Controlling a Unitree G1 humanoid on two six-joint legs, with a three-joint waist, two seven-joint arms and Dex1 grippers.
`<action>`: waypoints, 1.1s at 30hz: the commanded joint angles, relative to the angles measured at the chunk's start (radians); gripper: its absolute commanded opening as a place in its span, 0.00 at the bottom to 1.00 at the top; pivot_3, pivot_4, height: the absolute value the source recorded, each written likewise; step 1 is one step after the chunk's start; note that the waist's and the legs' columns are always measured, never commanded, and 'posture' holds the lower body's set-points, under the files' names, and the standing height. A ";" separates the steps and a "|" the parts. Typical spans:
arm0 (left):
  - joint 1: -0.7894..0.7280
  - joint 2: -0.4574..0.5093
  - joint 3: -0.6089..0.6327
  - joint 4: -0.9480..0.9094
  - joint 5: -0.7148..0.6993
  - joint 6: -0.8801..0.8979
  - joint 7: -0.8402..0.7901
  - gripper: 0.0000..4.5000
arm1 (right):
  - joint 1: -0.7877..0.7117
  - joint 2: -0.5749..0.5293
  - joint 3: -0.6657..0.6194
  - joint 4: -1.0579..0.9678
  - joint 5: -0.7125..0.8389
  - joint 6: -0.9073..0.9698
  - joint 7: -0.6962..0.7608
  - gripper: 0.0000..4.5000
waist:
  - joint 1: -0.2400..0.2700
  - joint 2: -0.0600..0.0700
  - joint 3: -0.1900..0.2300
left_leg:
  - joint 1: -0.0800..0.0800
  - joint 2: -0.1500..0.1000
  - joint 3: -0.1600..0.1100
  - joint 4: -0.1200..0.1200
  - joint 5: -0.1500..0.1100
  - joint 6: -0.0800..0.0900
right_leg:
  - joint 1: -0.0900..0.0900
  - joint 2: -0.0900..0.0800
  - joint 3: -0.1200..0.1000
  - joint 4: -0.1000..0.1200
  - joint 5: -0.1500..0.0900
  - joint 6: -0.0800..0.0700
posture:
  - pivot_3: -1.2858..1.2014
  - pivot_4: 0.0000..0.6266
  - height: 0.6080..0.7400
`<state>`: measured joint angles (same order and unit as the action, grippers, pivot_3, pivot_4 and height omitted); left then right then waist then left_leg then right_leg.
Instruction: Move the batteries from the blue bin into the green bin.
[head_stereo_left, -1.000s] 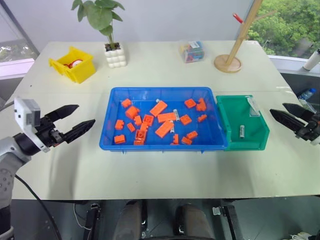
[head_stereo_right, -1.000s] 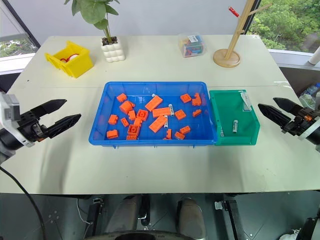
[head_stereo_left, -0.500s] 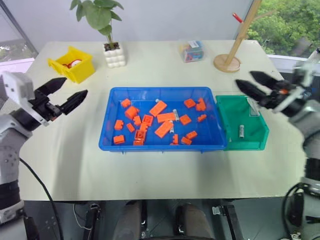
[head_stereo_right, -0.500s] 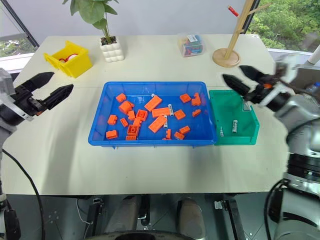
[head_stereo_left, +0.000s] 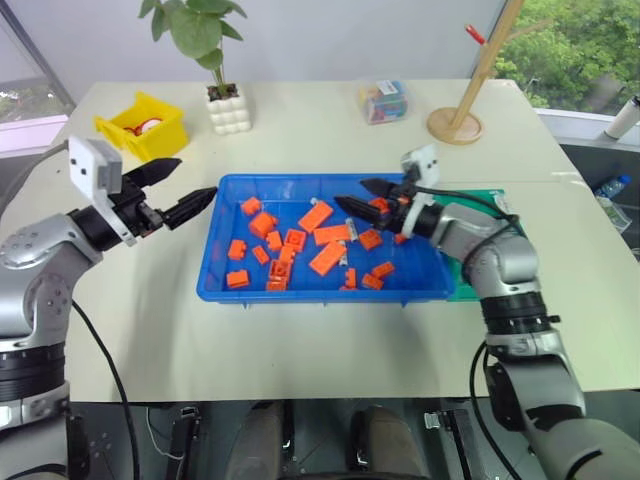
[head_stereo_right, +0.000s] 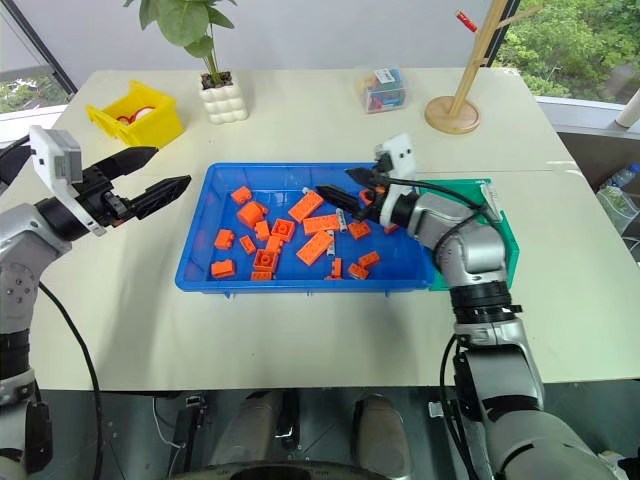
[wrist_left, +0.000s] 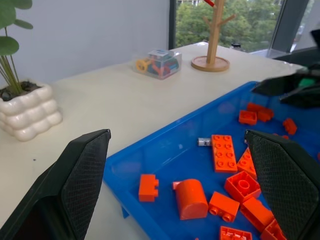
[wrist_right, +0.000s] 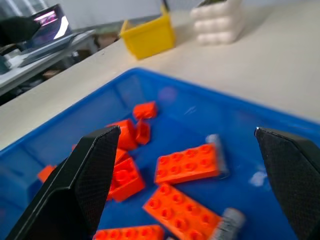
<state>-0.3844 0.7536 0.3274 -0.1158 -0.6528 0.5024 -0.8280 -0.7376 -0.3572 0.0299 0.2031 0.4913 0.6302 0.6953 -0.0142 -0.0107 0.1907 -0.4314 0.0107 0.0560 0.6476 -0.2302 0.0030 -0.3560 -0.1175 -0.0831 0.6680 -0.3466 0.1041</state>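
Right wrist view: our right gripper gapes empty; silvery cylindrical battery at 5 o'clock, touching orange plastic bricks; we risk pinching a brick instead.

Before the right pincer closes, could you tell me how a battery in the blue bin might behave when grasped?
The battery is a smooth cylinder, so it may roll or slip. It lies against orange bricks in the blue bin, which could get nudged.
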 joint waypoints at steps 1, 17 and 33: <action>0.034 0.022 0.014 -0.073 -0.049 0.035 -0.043 1.00 | -0.069 0.029 0.024 0.046 -0.039 -0.001 0.001 0.98 | -0.001 0.000 0.000 | 0.000 0.000 0.000 0.000 0.000 0.000 | 0.000 0.000 0.000 0.000 0.000 0.000 | 0.52 0.24 1.00; 0.143 -0.003 0.012 -0.190 -0.098 0.072 -0.059 1.00 | -0.208 0.080 0.144 0.338 -0.222 -0.012 0.078 0.98 | -0.003 0.000 0.000 | 0.000 0.000 0.000 0.000 0.000 0.000 | -0.001 0.000 0.001 0.001 0.000 0.000 | 0.52 0.24 1.00; 0.163 -0.043 0.018 -0.213 -0.076 0.030 -0.010 1.00 | -0.325 0.151 0.061 0.579 -0.296 -0.165 0.028 0.98 | -0.005 0.000 0.000 | 0.000 0.000 0.000 0.000 0.000 0.000 | -0.001 0.000 0.001 0.001 0.000 0.000 | 0.52 0.24 1.00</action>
<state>-0.2263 0.7094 0.3282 -0.2903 -0.7269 0.5552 -0.8423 -1.0235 -0.2128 0.1122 0.7919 0.2029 0.5016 0.7302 -0.0189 -0.0105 0.1908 -0.4314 0.0107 0.0560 0.6473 -0.2301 0.0028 -0.3569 -0.1173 -0.0824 0.6688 -0.3466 0.1040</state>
